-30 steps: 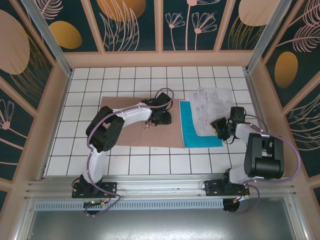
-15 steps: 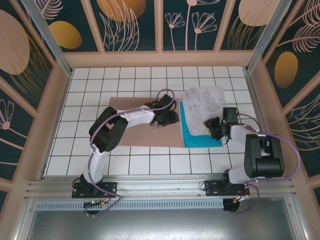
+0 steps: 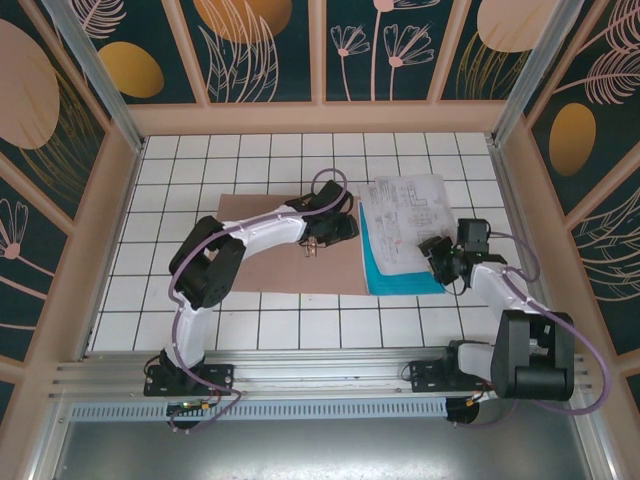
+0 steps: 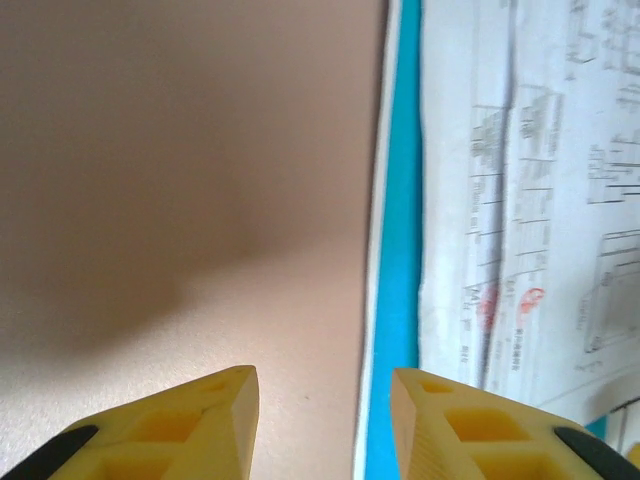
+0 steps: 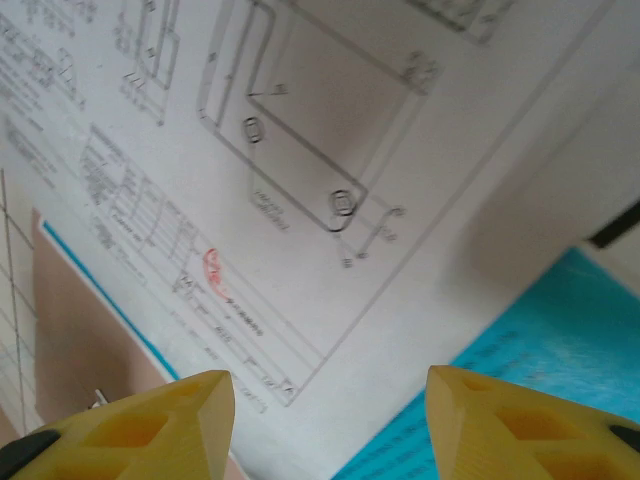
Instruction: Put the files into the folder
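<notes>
left gripper (image 4: pixel 322 425) we find open and empty, low over the folder (image 3: pixel 290 272) near its right edge. right gripper (image 5: pixel 330 430) is also open, holding nothing, above the white paper (image 3: pixel 408 215), which overlaps the teal sheet (image 3: pixel 385 278) just beside the folder.

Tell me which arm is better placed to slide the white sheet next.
Right. Its open hand sits over the white sheet, atop the blue sheet; the left hand, also open, is over the folder.
</notes>
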Action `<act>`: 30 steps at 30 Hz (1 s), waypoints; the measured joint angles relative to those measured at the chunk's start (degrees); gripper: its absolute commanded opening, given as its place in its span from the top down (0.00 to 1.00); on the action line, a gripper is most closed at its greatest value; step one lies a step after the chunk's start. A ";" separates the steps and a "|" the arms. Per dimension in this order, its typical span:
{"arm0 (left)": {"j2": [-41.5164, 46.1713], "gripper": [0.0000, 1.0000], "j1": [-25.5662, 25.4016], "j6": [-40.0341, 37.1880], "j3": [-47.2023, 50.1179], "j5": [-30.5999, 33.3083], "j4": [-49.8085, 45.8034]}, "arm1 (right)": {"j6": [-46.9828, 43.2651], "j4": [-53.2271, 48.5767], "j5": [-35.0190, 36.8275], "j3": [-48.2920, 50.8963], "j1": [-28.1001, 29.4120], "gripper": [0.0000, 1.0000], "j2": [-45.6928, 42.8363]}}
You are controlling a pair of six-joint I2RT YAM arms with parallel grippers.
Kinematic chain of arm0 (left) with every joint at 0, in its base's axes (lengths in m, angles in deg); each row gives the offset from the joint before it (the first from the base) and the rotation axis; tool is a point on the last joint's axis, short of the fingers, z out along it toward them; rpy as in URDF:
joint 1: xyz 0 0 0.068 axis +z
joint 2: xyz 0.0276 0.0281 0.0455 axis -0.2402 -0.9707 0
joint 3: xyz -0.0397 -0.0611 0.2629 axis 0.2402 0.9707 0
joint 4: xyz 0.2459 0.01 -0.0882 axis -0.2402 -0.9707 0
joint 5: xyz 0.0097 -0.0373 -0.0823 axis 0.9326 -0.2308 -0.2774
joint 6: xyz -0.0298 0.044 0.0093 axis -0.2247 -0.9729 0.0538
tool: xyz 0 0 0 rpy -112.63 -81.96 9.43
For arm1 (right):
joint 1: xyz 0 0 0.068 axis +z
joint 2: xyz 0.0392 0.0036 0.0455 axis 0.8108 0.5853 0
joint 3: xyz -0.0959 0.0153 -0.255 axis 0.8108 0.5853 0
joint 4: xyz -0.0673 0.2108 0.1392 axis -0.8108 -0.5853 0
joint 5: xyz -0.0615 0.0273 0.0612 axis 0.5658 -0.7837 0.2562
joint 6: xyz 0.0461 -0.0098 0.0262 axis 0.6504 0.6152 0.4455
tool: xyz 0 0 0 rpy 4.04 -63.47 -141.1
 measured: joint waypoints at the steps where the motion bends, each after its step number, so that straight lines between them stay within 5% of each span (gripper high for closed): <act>1: 0.48 0.60 0.00 -0.13 -0.04 0.02 -0.26 | -0.37 -0.15 0.02 0.81 -0.50 0.45 -0.04; 11: 0.11 0.62 0.00 -0.94 3.65 -0.59 -0.59 | -2.62 1.62 -1.79 3.78 -0.66 0.45 2.58; 26: -0.13 0.64 -0.17 -0.55 6.88 1.16 2.45 | 3.17 6.45 -0.50 2.84 10.62 0.45 5.49; 30: 2.45 0.57 -0.22 0.57 7.41 3.58 1.90 | 7.19 7.19 0.52 4.00 12.20 0.46 4.09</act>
